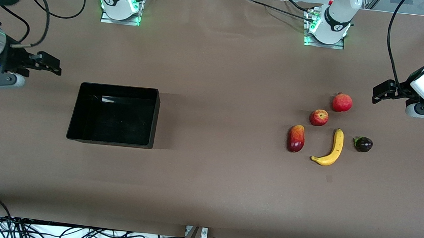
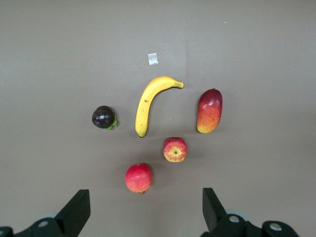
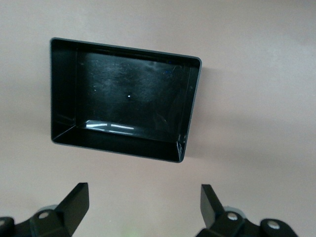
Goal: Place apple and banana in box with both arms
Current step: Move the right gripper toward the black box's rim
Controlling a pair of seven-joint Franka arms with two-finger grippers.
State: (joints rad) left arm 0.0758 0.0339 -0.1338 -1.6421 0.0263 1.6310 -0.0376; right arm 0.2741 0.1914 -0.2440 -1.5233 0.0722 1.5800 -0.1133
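The apple [image 1: 318,117], red with yellow streaks, lies on the brown table among other fruit toward the left arm's end. The yellow banana [image 1: 330,148] lies just nearer to the front camera. Both show in the left wrist view, the apple [image 2: 175,149] and the banana [image 2: 150,101]. The black box [image 1: 153,117] stands empty toward the right arm's end and also shows in the right wrist view [image 3: 190,108]. My left gripper [image 1: 381,92] is open and empty over the table beside the fruit [image 2: 145,202]. My right gripper [image 1: 50,64] is open and empty over the table beside the box [image 3: 144,197].
A plain red round fruit [image 1: 342,102], a red-yellow elongated fruit [image 1: 296,138] and a small dark purple fruit [image 1: 363,144] lie around the apple and banana. A small pale tag [image 2: 153,59] lies on the table close to the banana. Cables hang along the table's front edge.
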